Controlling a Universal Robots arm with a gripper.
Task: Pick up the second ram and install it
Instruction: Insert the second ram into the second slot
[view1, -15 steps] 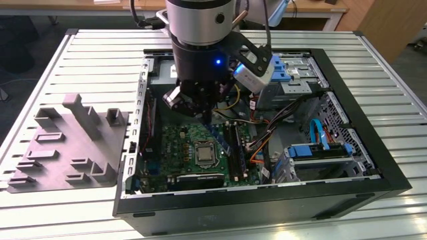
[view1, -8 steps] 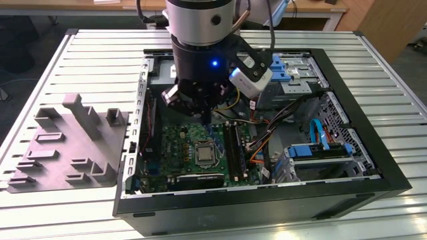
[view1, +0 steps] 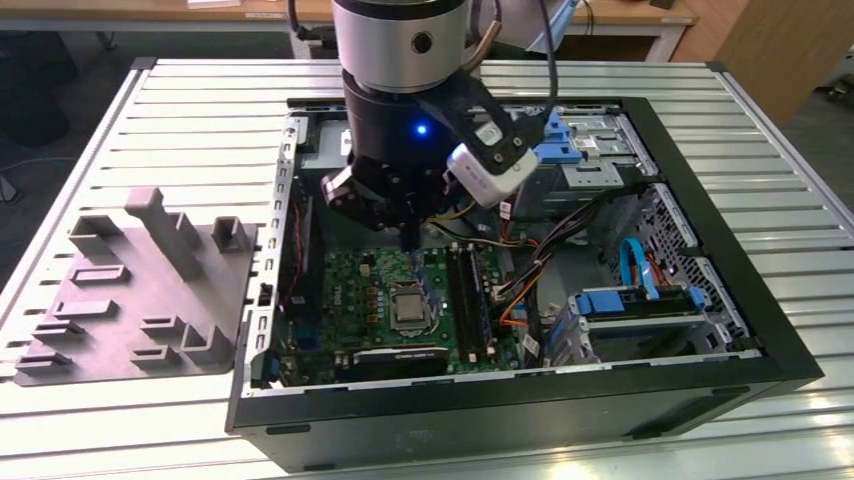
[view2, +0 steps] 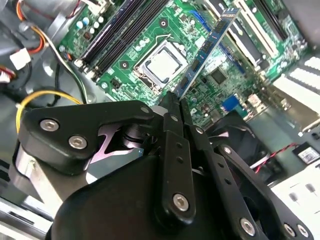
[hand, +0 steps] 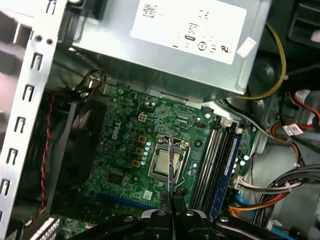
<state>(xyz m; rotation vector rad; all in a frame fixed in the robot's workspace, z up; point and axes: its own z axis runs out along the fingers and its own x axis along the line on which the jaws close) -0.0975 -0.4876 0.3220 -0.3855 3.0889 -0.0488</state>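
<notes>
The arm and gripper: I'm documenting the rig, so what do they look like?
The arm is a silver-grey cylinder over a black wrist with a blue light. A white camera module is bracketed to its side, and a black cable runs alongside. The gripper is black, its jaws on flat linkage bars with silver screws.

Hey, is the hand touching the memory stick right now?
Touching. In the second wrist view the hand is shut on one end of the second ram, held over the motherboard.
</notes>
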